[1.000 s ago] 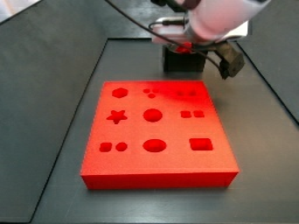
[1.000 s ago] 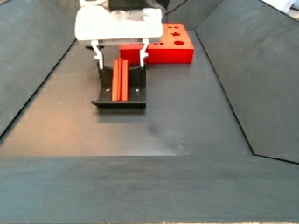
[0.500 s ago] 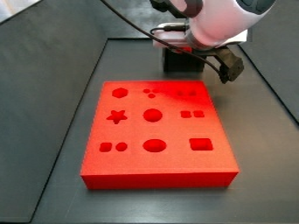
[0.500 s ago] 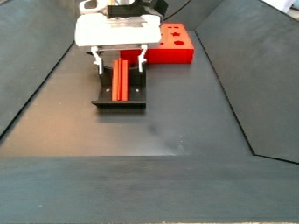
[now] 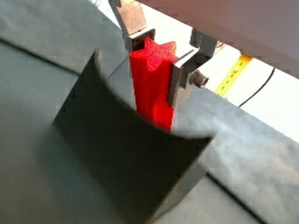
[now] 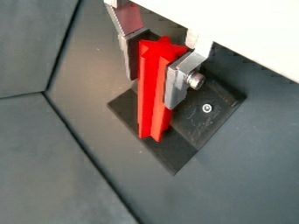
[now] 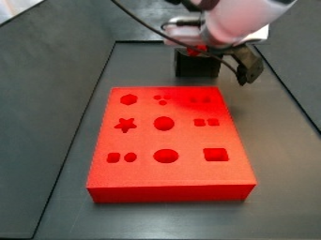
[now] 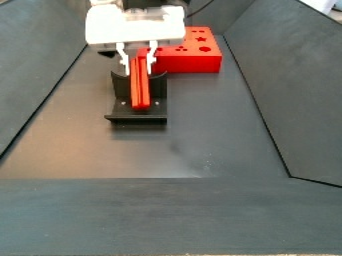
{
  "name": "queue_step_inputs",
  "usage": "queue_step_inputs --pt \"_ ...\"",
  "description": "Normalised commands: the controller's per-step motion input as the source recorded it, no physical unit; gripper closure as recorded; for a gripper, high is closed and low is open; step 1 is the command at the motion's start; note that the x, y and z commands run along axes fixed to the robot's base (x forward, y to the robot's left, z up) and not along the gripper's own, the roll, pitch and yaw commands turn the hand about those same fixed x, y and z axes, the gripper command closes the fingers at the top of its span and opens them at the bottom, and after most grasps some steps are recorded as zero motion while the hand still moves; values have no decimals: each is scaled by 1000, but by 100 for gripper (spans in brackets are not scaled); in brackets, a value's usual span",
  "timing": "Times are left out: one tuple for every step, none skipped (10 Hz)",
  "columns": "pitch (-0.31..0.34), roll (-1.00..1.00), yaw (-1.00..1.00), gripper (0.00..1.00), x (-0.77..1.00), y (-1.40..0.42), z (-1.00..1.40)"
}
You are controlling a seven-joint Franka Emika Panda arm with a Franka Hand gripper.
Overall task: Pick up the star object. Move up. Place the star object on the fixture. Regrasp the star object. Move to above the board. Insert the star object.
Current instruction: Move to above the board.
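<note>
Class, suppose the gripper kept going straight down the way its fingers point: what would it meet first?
Probably the fixture: the gripper hangs right over it, fingers either side of the star object held just above it.

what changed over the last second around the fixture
In a side view the end effector has risen slightly over the fixture, its fingers on either side of the star object, which now looks shorter, as if tilted up. It is gripped. The board has not moved.
</note>
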Motion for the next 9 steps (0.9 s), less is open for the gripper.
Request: queue_step_inputs --pt "123 -39 84 100 -73 -82 1000" --pt "109 -45 94 100 -74 -81 1000" --pt "75 -39 106 100 -70 -75 1000" --pt "55 -40 107 100 -70 -71 1000" --pt "22 -38 99 100 -68 -63 1000" --pt "8 -38 92 100 -69 -61 1000" --pt "-14 -34 72 100 -71 -56 1000" --pt "-25 -37 47 100 -74 -48 1000" --pt "-28 -37 29 100 -74 -39 963"
